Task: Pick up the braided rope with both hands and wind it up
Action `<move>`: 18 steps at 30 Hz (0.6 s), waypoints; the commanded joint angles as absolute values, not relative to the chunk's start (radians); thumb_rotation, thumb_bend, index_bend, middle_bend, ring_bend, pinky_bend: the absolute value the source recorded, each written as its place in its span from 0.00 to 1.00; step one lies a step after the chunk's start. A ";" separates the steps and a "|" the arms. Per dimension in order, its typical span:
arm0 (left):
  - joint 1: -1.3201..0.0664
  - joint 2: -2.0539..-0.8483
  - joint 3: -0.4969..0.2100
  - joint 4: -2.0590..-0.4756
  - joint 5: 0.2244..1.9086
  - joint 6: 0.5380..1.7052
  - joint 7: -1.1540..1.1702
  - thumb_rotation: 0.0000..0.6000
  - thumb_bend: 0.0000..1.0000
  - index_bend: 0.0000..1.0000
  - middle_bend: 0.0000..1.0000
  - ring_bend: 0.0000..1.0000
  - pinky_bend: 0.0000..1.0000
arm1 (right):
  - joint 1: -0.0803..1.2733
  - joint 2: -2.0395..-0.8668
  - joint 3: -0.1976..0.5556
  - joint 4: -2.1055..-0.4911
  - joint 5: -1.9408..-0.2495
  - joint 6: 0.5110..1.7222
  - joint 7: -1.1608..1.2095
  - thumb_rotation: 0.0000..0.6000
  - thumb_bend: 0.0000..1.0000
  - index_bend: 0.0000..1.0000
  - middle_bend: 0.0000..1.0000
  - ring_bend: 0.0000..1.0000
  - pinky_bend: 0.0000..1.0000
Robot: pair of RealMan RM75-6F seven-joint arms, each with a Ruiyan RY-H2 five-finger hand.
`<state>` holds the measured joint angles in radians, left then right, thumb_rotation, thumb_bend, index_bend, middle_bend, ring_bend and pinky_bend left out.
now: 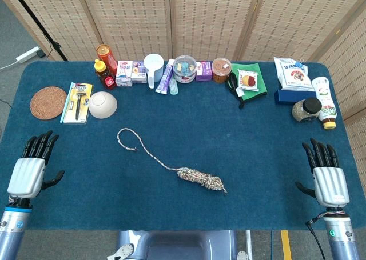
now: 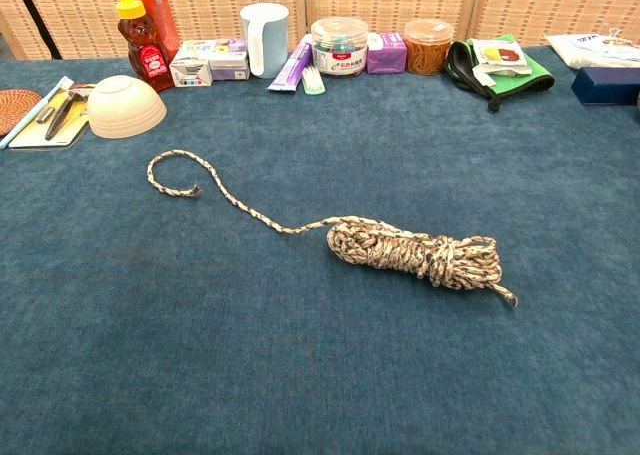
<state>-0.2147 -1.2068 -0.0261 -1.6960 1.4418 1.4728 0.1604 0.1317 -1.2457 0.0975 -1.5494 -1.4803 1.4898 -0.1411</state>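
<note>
Mid-table, braided rope [image 1: 197,176] lies well apart from both hands' fingers [image 1: 39,145].

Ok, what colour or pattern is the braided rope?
The braided rope is a cream, brown and black mottled weave; the chest view shows it best.

A braided rope [image 1: 197,177] lies mid-table, mostly bundled, its loose tail curling far-left. The left hand [image 1: 28,171] and right hand [image 1: 328,180] hover, fingers spread, at the near corners.
</note>
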 commanded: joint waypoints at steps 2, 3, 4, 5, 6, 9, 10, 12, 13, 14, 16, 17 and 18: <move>-0.214 -1.210 -0.028 -1.691 1.444 1.467 0.161 1.00 0.24 0.00 0.00 0.00 0.00 | 0.133 -1.239 0.096 -1.553 -1.473 1.477 -0.136 1.00 0.00 0.00 0.00 0.00 0.00; -0.214 -1.211 -0.027 -1.689 1.445 1.462 0.162 1.00 0.24 0.00 0.00 0.00 0.00 | 0.133 -1.238 0.095 -1.555 -1.472 1.474 -0.136 1.00 0.00 0.00 0.00 0.00 0.00; -0.215 -1.211 -0.027 -1.688 1.445 1.458 0.161 1.00 0.24 0.00 0.00 0.00 0.00 | 0.134 -1.237 0.095 -1.557 -1.471 1.472 -0.137 1.00 0.00 0.00 0.00 0.00 0.00; -0.220 -1.212 -0.031 -1.682 1.448 1.451 0.158 1.00 0.24 0.00 0.00 0.00 0.00 | 0.133 -1.235 0.095 -1.563 -1.471 1.472 -0.138 1.00 0.00 0.00 0.00 0.00 0.00; -0.224 -1.214 -0.035 -1.677 1.447 1.446 0.154 1.00 0.23 0.00 0.00 0.00 0.00 | 0.133 -1.235 0.096 -1.566 -1.470 1.473 -0.138 1.00 0.00 0.00 0.00 0.00 0.00; -0.243 -1.216 -0.056 -1.672 1.429 1.414 0.129 1.00 0.23 0.00 0.00 0.00 0.00 | 0.132 -1.236 0.094 -1.563 -1.469 1.471 -0.144 1.00 0.00 0.00 0.00 0.00 0.00; -0.252 -1.217 -0.065 -1.669 1.421 1.401 0.121 1.00 0.23 0.00 0.00 0.00 0.00 | 0.131 -1.236 0.093 -1.562 -1.463 1.468 -0.145 1.00 0.00 0.00 0.00 0.00 0.00; -0.280 -1.224 -0.090 -1.652 1.406 1.368 0.118 1.00 0.23 0.00 0.00 0.00 0.00 | 0.130 -1.235 0.096 -1.560 -1.448 1.458 -0.139 1.00 0.00 0.00 0.00 0.00 0.00; -0.294 -1.230 -0.100 -1.643 1.400 1.353 0.119 1.00 0.23 0.00 0.00 0.00 0.00 | 0.130 -1.235 0.097 -1.557 -1.444 1.456 -0.137 1.00 0.00 0.00 0.00 0.00 0.00; -0.309 -1.238 -0.111 -1.633 1.394 1.337 0.121 1.00 0.23 0.00 0.00 0.00 0.00 | 0.131 -1.235 0.098 -1.553 -1.442 1.454 -0.138 1.00 0.00 0.00 0.00 0.00 0.00; -0.345 -1.257 -0.132 -1.613 1.382 1.295 0.126 1.00 0.24 0.00 0.00 0.00 0.00 | 0.132 -1.232 0.102 -1.550 -1.434 1.450 -0.136 1.00 0.00 0.00 0.00 0.00 0.00; -0.372 -1.272 -0.148 -1.600 1.374 1.267 0.125 1.00 0.24 0.00 0.00 0.00 0.00 | 0.134 -1.232 0.107 -1.551 -1.432 1.451 -0.132 1.00 0.00 0.00 0.00 0.00 0.00; -0.383 -1.280 -0.156 -1.592 1.367 1.254 0.124 1.00 0.24 0.00 0.00 0.00 0.00 | 0.134 -1.232 0.107 -1.551 -1.433 1.451 -0.130 1.00 0.00 0.00 0.00 0.00 0.00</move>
<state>-0.3517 -1.2577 -0.1318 -1.6141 1.3841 1.2867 0.1246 0.1339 -1.2318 0.1071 -1.5507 -1.4330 1.4511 -0.1302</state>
